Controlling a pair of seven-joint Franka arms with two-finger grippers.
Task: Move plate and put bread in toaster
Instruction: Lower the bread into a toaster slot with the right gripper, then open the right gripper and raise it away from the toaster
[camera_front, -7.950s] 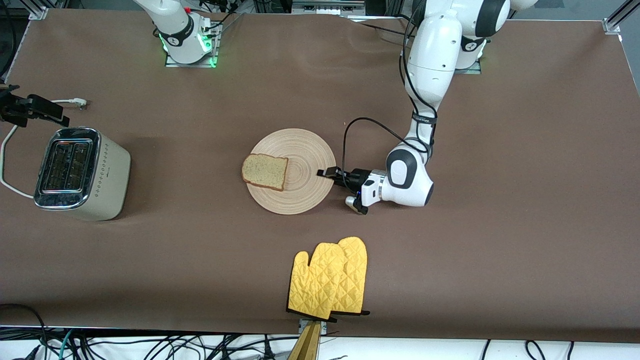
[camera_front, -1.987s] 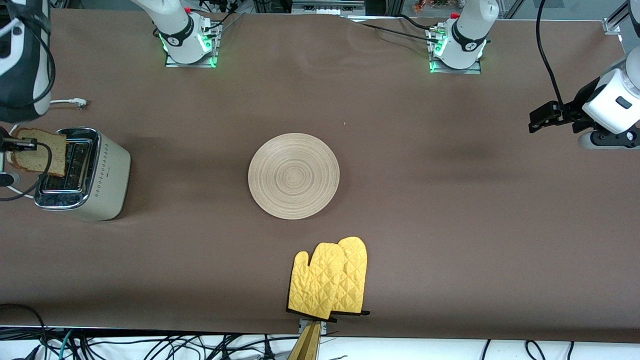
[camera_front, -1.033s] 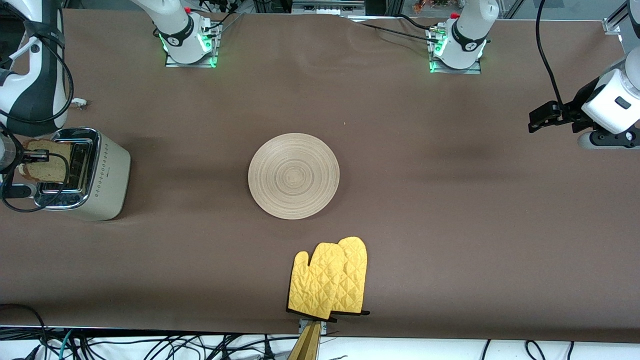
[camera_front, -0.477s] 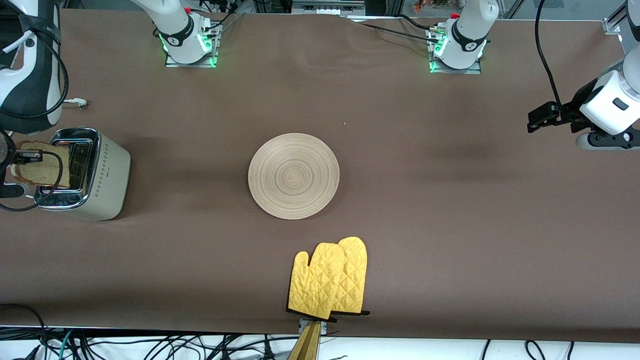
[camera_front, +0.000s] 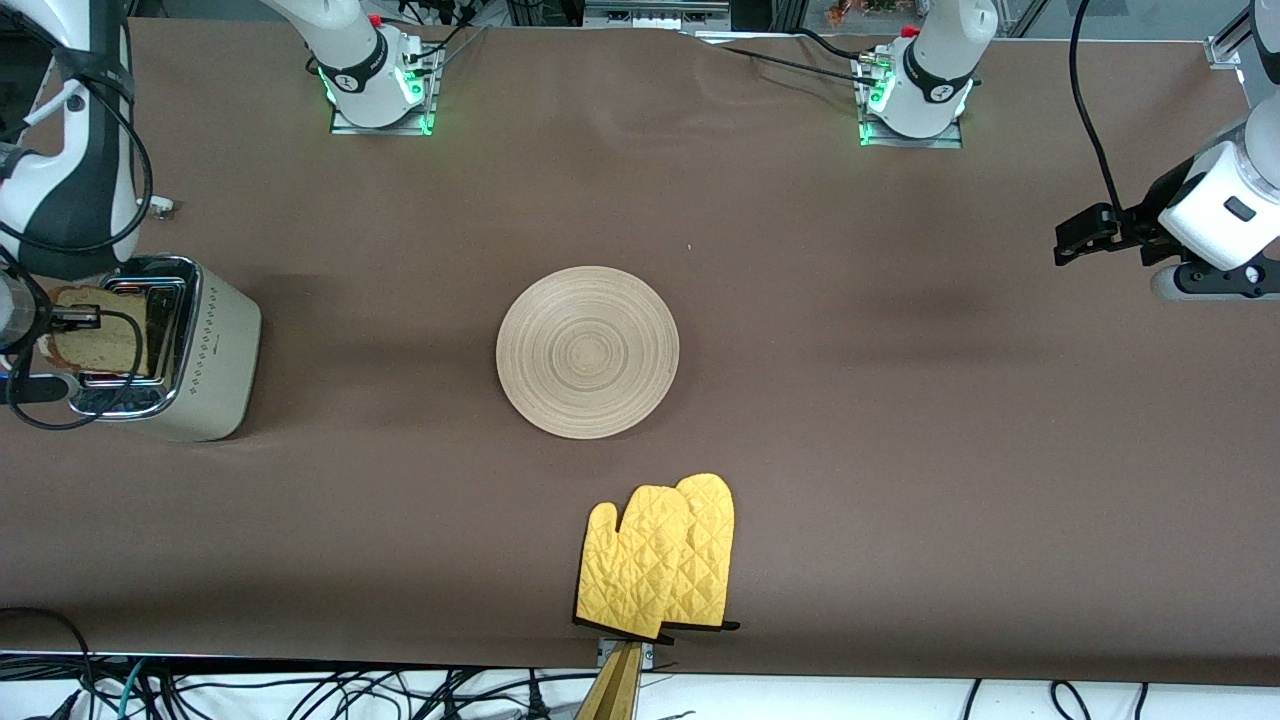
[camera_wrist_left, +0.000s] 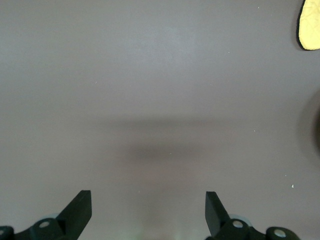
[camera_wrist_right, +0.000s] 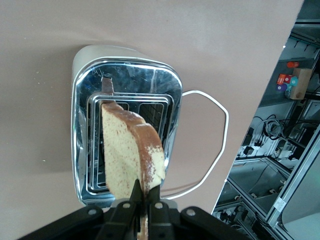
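Yellow mitts (camera_front: 657, 560) lie nearest on the brown cloth (camera_front: 900, 450), then the plate (camera_front: 587, 351). The right gripper (camera_wrist_right: 144, 204) pinches the bread (camera_wrist_right: 131, 155) over the toaster (camera_wrist_right: 165, 100). The left gripper (camera_wrist_left: 148, 210) waits, spread open.

one plate (camera_front: 587, 351), one bread (camera_front: 95, 340), one toaster (camera_front: 190, 350), two oven mitts (camera_front: 660, 556)

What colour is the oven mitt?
Yellow, quilted, with black trim: oven mitt, best seen in the front view.
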